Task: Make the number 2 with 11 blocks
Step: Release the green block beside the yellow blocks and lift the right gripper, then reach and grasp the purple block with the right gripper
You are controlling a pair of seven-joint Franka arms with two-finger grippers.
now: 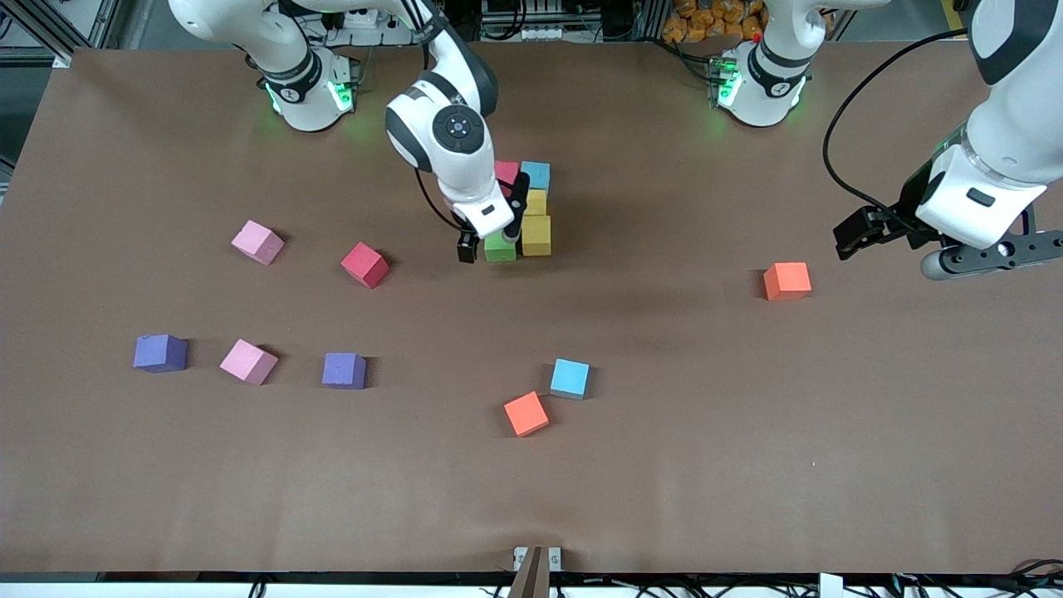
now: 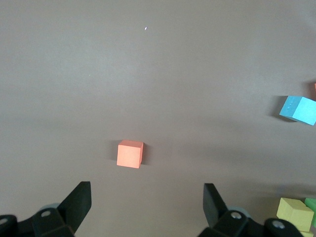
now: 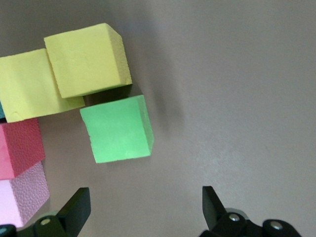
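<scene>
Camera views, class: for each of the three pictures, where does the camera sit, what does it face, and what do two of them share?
Front view: high across the table, facing both arms' bases and the scattered blocks.
Left wrist view: on the left arm, looking down past the open left gripper at an orange block.
Right wrist view: on the right arm, over the green block, right gripper open.
Shared: front and right wrist views both show the green block.

Bright, even overhead light; soft short shadows beside the blocks; all views sharp.
</scene>
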